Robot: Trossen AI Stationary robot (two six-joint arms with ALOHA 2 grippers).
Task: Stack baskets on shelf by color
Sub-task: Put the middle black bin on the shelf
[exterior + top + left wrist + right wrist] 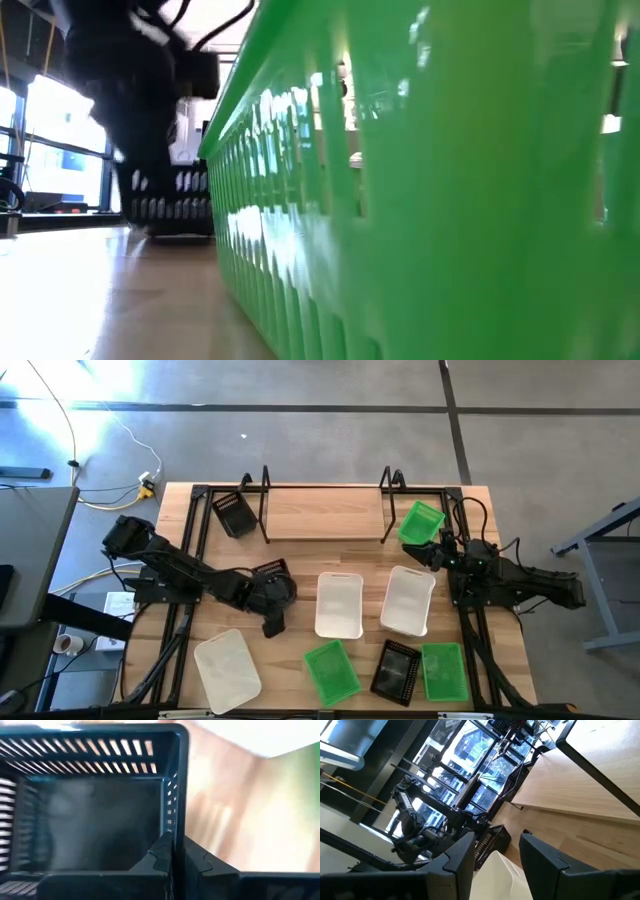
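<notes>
Several slotted baskets lie on the wooden table: white ones (340,603) (408,600) (227,670), green ones (331,670) (443,670) and a black one (395,670). Beside the empty shelf (325,486) at the far edge, a black basket (232,515) leans at the left end and a green one (420,522) at the right end. My left gripper (278,596) is shut on another black basket (272,571) left of the table's middle. My right gripper (495,852) is open and level near the right edge, holding nothing. My left gripper grips the black basket's side wall at its rim (178,827), close to a corner. One finger (161,854) is inside the basket and the other (200,861) outside. The fingers slant down from the table's left. In the low view the basket (170,207) stands on the table.
A green basket (420,200) stands right in front of the low camera and blocks most of that view. The shelf's looped uprights (265,495) (390,488) stand at the far edge, with bare wood between them. Cables (110,420) lie on the floor beyond the table.
</notes>
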